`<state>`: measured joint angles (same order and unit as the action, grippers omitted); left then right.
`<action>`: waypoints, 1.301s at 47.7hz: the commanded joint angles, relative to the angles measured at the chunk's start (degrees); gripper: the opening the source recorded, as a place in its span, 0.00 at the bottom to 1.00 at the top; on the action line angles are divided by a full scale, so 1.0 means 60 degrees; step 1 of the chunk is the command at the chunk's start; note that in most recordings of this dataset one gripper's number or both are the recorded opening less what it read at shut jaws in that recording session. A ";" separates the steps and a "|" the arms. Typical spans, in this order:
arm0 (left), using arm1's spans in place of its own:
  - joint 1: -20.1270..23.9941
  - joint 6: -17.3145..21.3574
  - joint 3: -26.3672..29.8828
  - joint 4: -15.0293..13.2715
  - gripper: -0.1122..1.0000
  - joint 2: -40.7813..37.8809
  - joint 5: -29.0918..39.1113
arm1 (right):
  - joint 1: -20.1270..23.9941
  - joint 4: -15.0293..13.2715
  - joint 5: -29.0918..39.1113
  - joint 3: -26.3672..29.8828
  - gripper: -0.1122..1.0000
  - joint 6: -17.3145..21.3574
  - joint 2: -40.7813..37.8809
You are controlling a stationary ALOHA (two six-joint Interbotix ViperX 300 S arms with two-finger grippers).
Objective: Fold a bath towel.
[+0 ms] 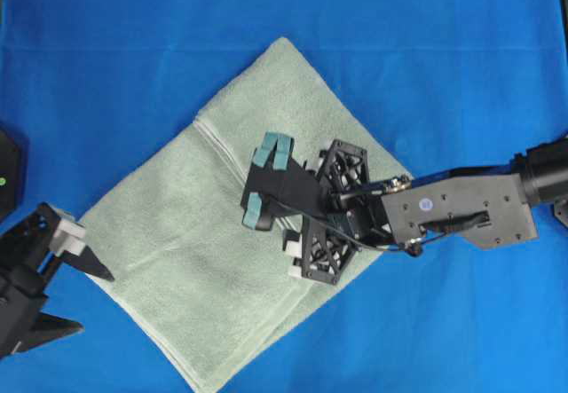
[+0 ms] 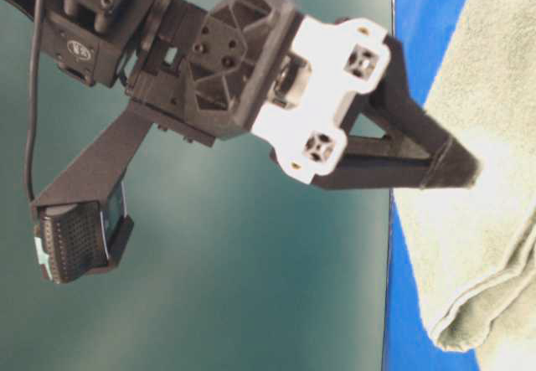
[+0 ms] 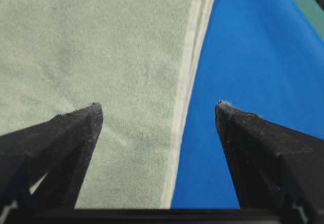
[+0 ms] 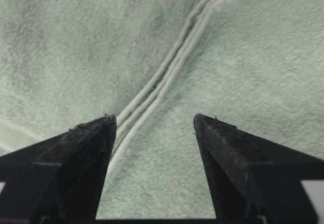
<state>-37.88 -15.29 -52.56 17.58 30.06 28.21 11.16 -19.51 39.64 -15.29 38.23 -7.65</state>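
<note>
Looking down in the overhead view, the bath towel lay as a folded slab, skewed diagonally on the blue cloth surface, one corner far-centre and one near-centre. A hemmed edge ran across its far-left part, so at least one fold was probably done. The right gripper hovered over the towel's middle, jaws spread, holding nothing; likely just let go or lining up on the hem. The left gripper sat off the near-left edge, jaws also wide and empty, probably parked clear or set to take that edge.

Table-level view: the left gripper filled the frame, its open fingers pointing at the towel, nothing between them. A rolled fold edge showed at lower right, layers stacked. Behind was a blank dark teal backdrop; no other room detail.

Left wrist view: both fingertips well apart, straddling the towel's hemmed border, towel on the left, blue cloth on the right. Contact could not be confirmed.

Right wrist view: fingertips apart above the towel, a double hem line running between them from the upper right. Only terry visible under it, no cloth pinched.
</note>
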 commanded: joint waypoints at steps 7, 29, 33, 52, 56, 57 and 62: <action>-0.0146 0.0059 0.1245 -0.0015 0.87 -0.1919 0.0220 | -0.0103 -0.0088 -0.0044 -0.0059 0.68 0.0029 0.0381; 0.0059 0.0073 0.2725 0.0015 0.87 -0.5801 0.0835 | -0.0234 -0.0088 -0.0059 -0.1011 0.68 0.0044 0.0937; 0.0146 0.0088 0.2695 0.0029 0.86 -0.5903 0.0688 | -0.0278 -0.0088 -0.0059 -0.1216 0.68 0.0044 0.1084; 0.0176 0.0425 0.2563 0.0029 0.19 -0.5903 0.0630 | -0.0293 -0.0161 -0.0073 -0.1860 0.68 0.0483 0.1494; 0.0176 0.0513 0.2622 0.0029 0.19 -0.5889 0.0703 | -0.0293 -0.0161 -0.0073 -0.1978 0.68 0.0527 0.1582; 0.0176 0.0513 0.2637 0.0029 0.19 -0.5874 0.0747 | -0.0293 -0.0161 -0.0073 -0.2007 0.68 0.0527 0.1611; 0.0249 0.0615 0.2915 0.0044 0.19 -0.5522 0.1406 | -0.0293 -0.0161 -0.0059 -0.2183 0.68 0.0586 0.1772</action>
<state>-36.65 -11.95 -36.91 17.84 -5.80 34.01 9.32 -20.21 39.55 -28.30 41.40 0.79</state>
